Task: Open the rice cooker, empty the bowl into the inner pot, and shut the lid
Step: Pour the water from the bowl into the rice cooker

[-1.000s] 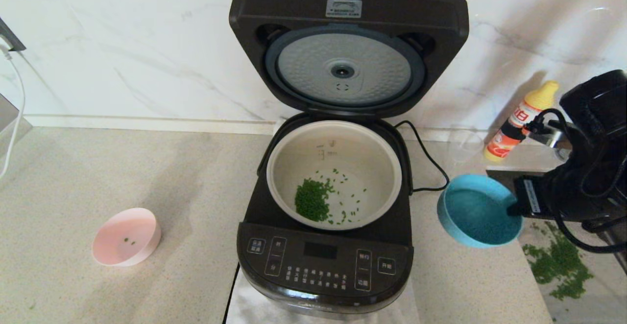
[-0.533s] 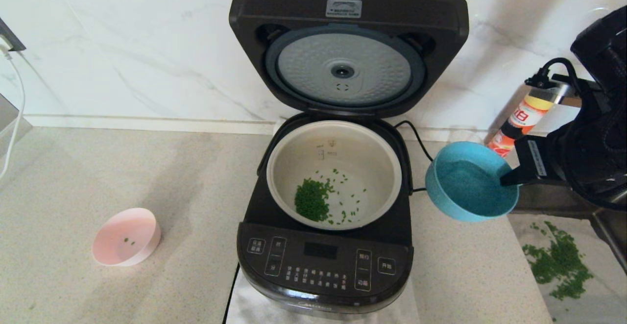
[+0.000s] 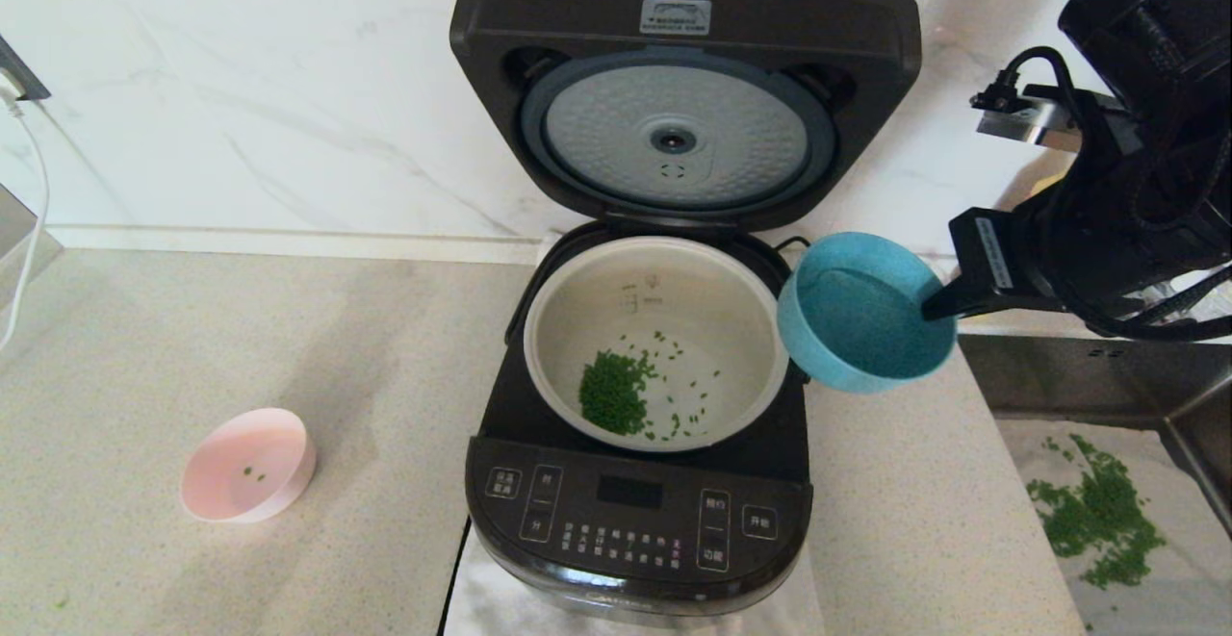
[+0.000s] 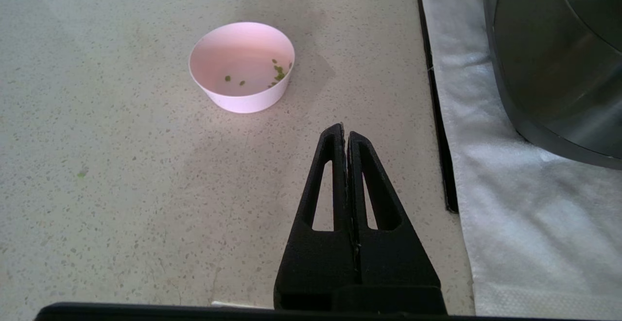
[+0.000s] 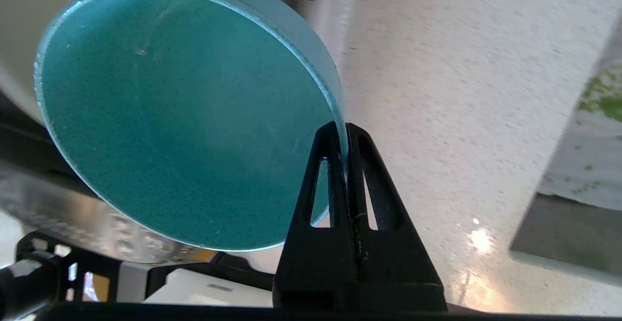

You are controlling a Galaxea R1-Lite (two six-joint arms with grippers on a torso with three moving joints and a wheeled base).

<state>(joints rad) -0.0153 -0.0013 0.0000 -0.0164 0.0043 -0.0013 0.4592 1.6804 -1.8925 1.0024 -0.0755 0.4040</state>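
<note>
The glossy black rice cooker sits mid-worktop, near the front edge, its hinged lid upright. The off-white inner pot holds green bits. The right pincer, arm raised, pinches a tilted blue bowl beside the pot's right rim. The left pincer is pressed together.

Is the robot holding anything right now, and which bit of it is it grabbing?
Yes. The right tool pinches the blue bowl by its rim, holding it tilted beside the open rice cooker. The left tool is shut on nothing.
</note>
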